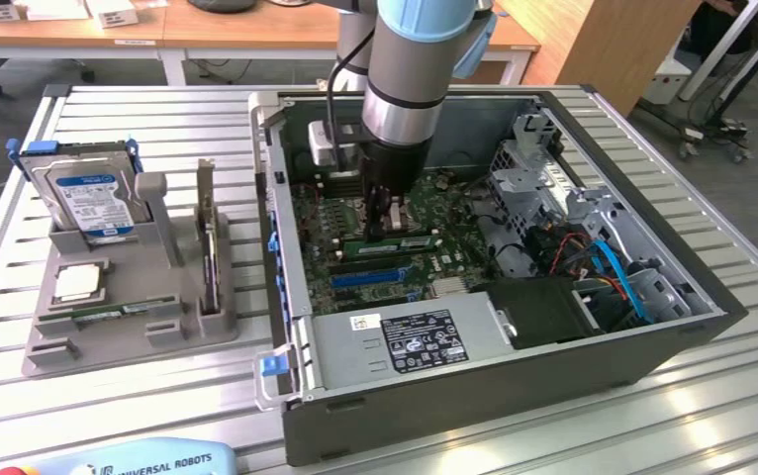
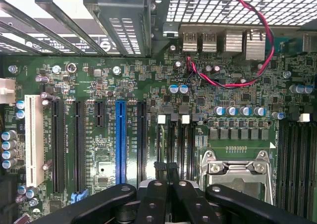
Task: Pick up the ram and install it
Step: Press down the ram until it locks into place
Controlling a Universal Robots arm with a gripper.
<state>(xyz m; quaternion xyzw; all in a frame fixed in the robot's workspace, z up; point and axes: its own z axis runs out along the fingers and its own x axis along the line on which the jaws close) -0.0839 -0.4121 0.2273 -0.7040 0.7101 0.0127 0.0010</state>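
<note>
The ram [image 1: 399, 240] lies low on the motherboard [image 2: 99, 85] inside the open computer case [image 1: 485, 386]; the closed tool [image 2: 168, 177] bears on its top edge. Seating appears under way, calling for even downward pressure.

A green motherboard [image 2: 148, 95] carries one blue slot [image 2: 120, 140] and one white slot [image 2: 33, 140], beside a silver hard drive [image 1: 89, 198] with a blue label.
</note>
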